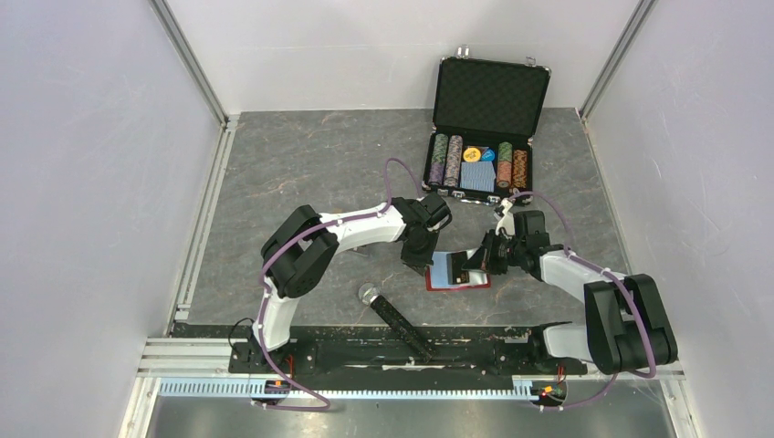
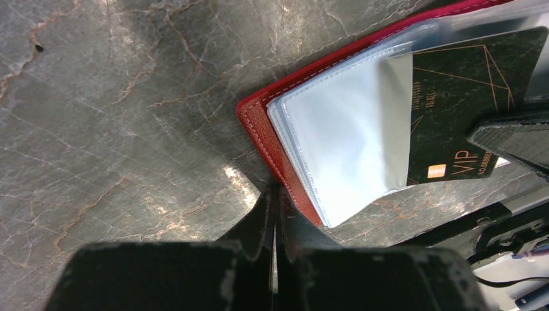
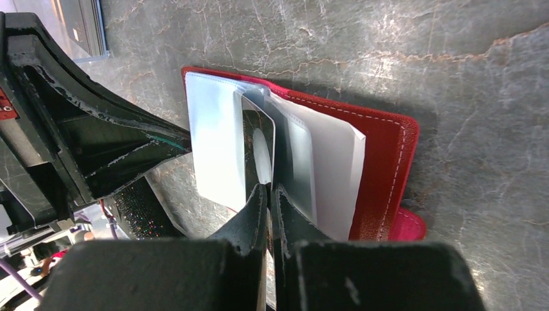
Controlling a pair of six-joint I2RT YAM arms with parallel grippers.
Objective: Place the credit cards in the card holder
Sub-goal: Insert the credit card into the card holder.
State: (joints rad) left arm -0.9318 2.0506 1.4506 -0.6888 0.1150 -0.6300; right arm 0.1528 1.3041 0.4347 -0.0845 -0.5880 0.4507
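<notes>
Nearest, one black stick-like item (image 1: 394,317), can't tell what. Beyond it, one red card holder (image 1: 447,272) lies open, clear sleeves up. Left gripper (image 2: 274,191): fingers pressed together, tips on the holder's red edge. Right gripper (image 3: 268,194) pinches one black credit card (image 2: 466,97), gold "VIP", partly inside a sleeve. Far: one open poker-chip case (image 1: 493,96), four chip rows.

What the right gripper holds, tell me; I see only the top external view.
Observer: The right gripper is shut on a black card, which stands on edge among the sleeves of the card holder.
Operator: Report the left gripper.
Observer: The left gripper is shut, apparently pinching the card holder's red cover edge.
Operator: Describe the card's face.
Observer: It has gold lines and "VIP" printed on it; part lies under a clear sleeve.
</notes>
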